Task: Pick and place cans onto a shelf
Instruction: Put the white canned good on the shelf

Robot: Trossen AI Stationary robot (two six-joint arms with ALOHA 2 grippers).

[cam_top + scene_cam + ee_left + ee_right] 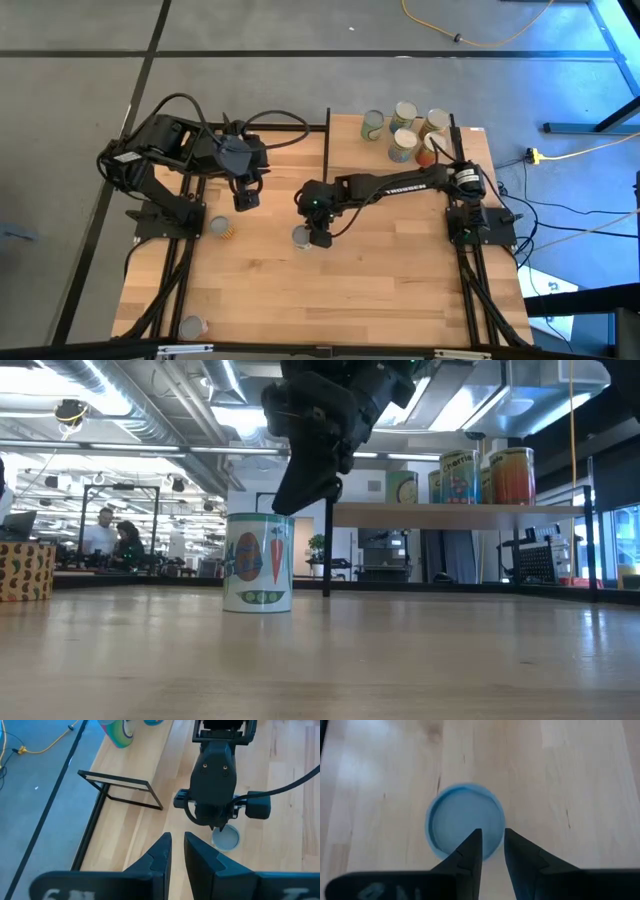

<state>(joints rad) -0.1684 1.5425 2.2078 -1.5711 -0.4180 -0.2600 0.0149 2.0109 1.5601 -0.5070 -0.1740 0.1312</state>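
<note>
A can [301,237] with a pale lid and a vegetable label [258,563] stands upright on the tabletop near its middle. My right gripper [318,228] hangs just above it, slanting down, its fingers [470,852] a narrow gap apart over the near rim of the lid [465,822]. Several cans [405,130] stand on the shelf [350,140] at the far right, and they also show on the raised board [460,513] in the low view. My left gripper [243,200] waits high over the table's left part, its fingers [160,852] slightly apart and holding nothing. My right gripper's fingertips [292,505] stand right at the top rim of the can [280,516], coming from above and slanting down. Whether they touch the lid, I cannot tell. The can stands upright on the table.
Another can [222,228] with an orange label is on the table at the left, below my left gripper. One more can [192,326] stands at the near left corner. Black frame posts [328,150] bound the shelf. People sit in the room behind [115,540].
</note>
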